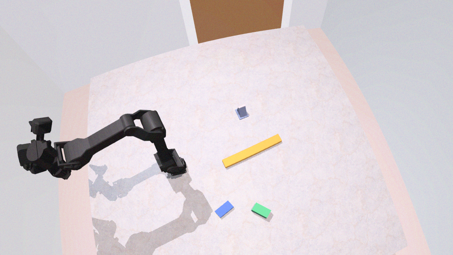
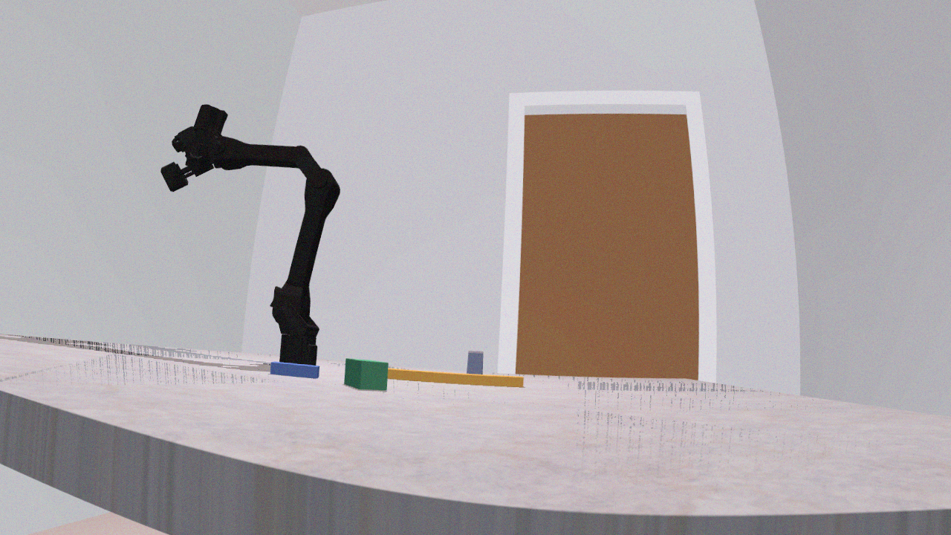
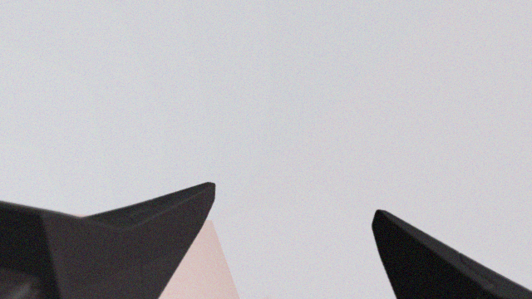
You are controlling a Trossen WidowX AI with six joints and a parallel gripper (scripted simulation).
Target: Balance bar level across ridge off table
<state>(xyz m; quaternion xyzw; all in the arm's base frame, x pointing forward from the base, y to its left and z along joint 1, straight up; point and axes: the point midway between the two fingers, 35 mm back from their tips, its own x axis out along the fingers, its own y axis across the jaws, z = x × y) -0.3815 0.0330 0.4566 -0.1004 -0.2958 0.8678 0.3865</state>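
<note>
Table (image 1: 300,79) (image 2: 598,452): yellow bar (image 1: 252,151) (image 2: 458,377) laid beside ridge (image 1: 242,111) (image 2: 475,362), slantwise; gripper (image 3: 292,203) parted, held well apart from ridge.

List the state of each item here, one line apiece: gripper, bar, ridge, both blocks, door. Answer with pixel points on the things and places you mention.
gripper (image 1: 37,151) (image 2: 189,146) (image 3: 292,203): open, raised, holding nothing
yellow bar (image 1: 252,150) (image 2: 458,378): flat on the table, off the ridge
ridge (image 1: 242,111) (image 2: 475,362): upright, bearing nothing
blue block (image 1: 224,209) (image 2: 294,369): lying flat
green block (image 1: 261,210) (image 2: 365,374): resting on the table
brown door (image 1: 235,18) (image 2: 608,246): looks shut
</note>
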